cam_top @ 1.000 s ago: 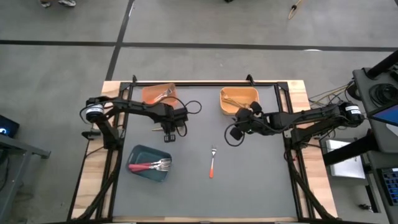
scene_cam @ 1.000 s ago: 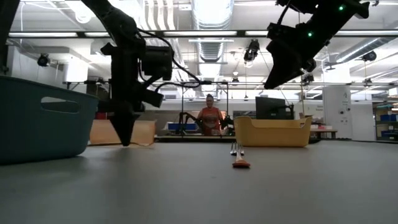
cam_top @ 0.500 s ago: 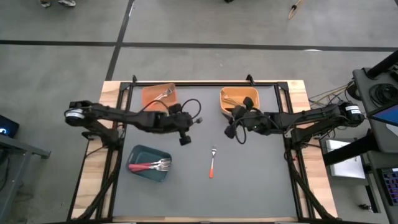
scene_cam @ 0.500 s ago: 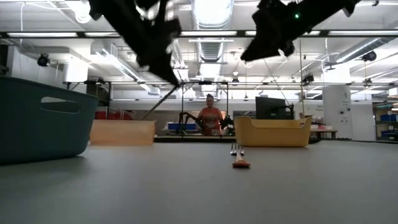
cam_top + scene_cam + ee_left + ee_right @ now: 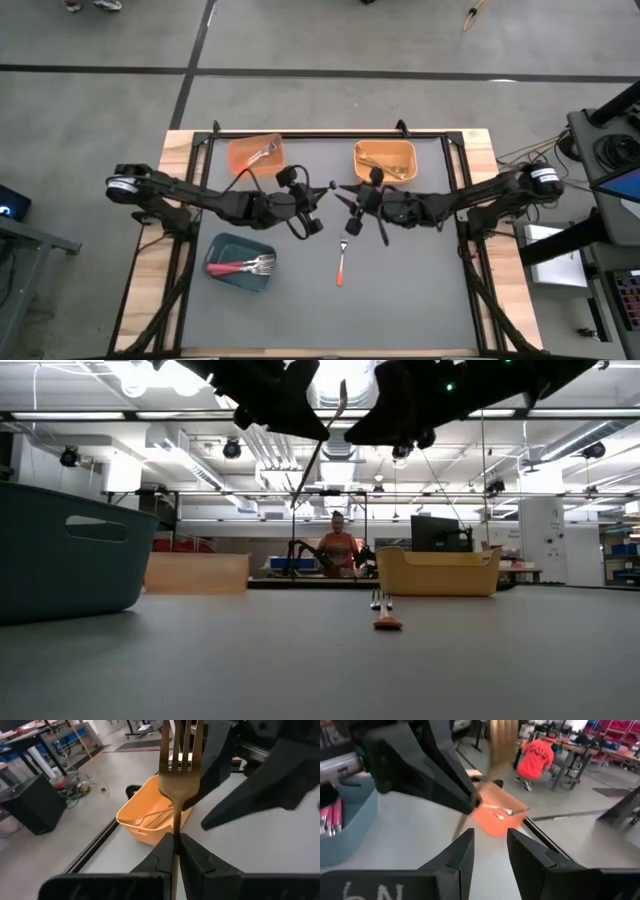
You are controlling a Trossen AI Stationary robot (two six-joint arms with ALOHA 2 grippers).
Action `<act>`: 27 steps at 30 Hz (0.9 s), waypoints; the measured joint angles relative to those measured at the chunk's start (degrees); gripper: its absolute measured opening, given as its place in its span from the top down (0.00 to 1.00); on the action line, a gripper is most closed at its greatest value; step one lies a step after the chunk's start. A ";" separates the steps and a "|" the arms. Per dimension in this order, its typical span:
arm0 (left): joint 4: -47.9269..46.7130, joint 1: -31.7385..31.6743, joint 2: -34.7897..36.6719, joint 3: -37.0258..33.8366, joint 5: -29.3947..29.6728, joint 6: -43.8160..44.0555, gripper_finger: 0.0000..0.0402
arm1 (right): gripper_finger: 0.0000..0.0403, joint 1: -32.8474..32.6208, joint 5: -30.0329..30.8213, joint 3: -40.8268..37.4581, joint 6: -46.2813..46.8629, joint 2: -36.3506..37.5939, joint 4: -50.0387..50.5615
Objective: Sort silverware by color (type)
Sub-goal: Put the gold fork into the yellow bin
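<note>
A gold fork (image 5: pixel 181 755) is held up over the middle of the table, with my left gripper (image 5: pixel 176 842) shut on it; in the low view the gold fork (image 5: pixel 310 465) slants high above the mat. My right gripper (image 5: pixel 490 845) faces it from the table's right, open, close to the tine end; no touch shows. An orange-handled fork (image 5: pixel 342 262) lies flat on the mat. Red-handled forks (image 5: pixel 245 266) lie in the teal bin (image 5: pixel 222 250). Gold forks (image 5: pixel 380 162) lie in the yellow-orange bin (image 5: pixel 385 148). One fork (image 5: pixel 265 152) lies in the orange bin (image 5: pixel 245 155). My left gripper pinches the gold fork's handle just below the neck (image 5: pixel 175 827) between its two fingers. The fingers come nearly level from the table's left and lie across the fork. The tines (image 5: pixel 182 745) stick up above the fingertips. The fork is lifted clear, its handle end (image 5: pixel 295 505) slanting down.
Three bins stand on the mat: orange at the far left, yellow-orange at the far right, teal near the left front. The two grippers are close together (image 5: pixel 332 205) above the middle. A person in red (image 5: pixel 338 545) is in the room beyond the far edge.
My left gripper has risen from the mat near the orange bin, gone toward the table's middle and tipped from pointing down to almost level, lifting the gold fork clear. My right gripper has come from the yellow-orange bin toward the middle and tipped up to near level.
</note>
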State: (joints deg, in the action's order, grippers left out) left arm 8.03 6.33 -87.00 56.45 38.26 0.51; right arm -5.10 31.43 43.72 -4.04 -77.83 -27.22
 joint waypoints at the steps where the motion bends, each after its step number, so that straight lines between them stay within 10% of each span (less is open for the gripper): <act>1: -0.03 0.00 -0.10 0.02 0.19 0.03 1.00 | 0.73 -0.12 0.02 -0.02 -0.38 -1.30 -2.31; 13: -1.60 3.82 -0.40 0.02 18.17 -4.77 1.00 | 0.75 -0.42 1.07 0.03 -4.59 -7.81 -20.74; 27: -2.59 4.00 -0.42 0.02 18.31 -2.97 1.00 | 0.61 -0.15 1.11 1.12 4.61 -7.90 -23.38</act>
State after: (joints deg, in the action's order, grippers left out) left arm 5.45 10.33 -87.42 56.47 56.58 -2.46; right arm -5.26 32.53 44.84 0.57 -85.73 -50.61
